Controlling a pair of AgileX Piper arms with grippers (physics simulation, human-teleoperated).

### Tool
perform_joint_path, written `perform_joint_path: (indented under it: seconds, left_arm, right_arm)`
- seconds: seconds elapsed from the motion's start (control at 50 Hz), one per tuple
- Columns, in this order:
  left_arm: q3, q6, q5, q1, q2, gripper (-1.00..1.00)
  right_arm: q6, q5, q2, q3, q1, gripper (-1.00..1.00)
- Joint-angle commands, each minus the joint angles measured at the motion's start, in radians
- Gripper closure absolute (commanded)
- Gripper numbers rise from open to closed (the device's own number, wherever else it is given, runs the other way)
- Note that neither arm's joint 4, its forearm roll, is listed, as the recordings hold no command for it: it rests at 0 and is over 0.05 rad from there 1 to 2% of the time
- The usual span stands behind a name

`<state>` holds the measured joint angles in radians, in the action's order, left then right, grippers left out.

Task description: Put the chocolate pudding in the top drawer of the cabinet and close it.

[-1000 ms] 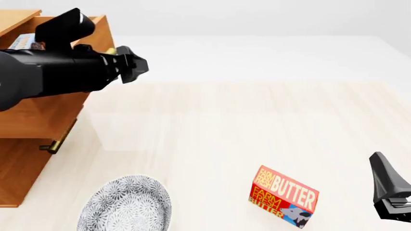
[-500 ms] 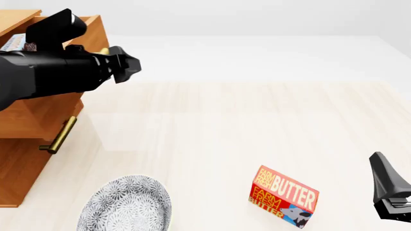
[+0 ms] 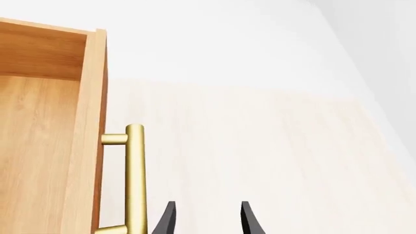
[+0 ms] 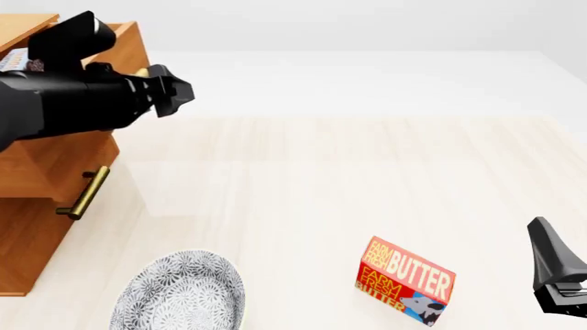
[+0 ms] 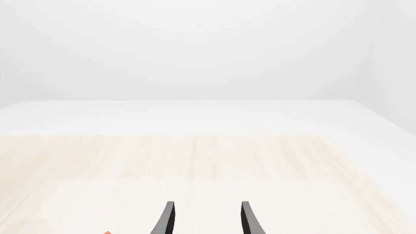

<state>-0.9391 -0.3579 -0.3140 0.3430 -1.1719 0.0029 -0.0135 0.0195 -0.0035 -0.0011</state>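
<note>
Pudding in, top drawer left to shut.

Left wrist view: your left tool [image 3: 205,219] is spread and empty, beside the top drawer's [image 3: 46,146] brass handle [image 3: 133,180], pushing the drawer shut.
Front view: the chocolate pudding [image 4: 16,60] peeks from the open drawer of the cabinet [image 4: 37,206]; push it closed.
Right wrist view: your right tool [image 5: 205,219] is spread, empty, above the counter [image 5: 260,161].

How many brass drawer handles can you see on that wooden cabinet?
2. One handle is on the open top drawer, beside the left gripper; another is on the drawer below. Others may be out of view.
</note>
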Motion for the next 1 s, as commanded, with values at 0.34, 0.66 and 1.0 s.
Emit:
perform_joint_path:
  seconds: [0.34,0.66,1.0]
  left_arm:
    - [-0.015,0.017,-0.020,-0.051,-0.010,-1.00]
    - [0.003,0.015,-0.015,-0.066,0.000,-1.00]
    - [0.031,0.009,0.001,-0.091,0.006,-1.00]
  right_arm:
    - [0.000,0.000,0.000,0.000,0.000,-1.00]
    - [0.000,0.000,0.000,0.000,0.000,-1.00]
    - [0.000,0.000,0.000,0.000,0.000,-1.00]
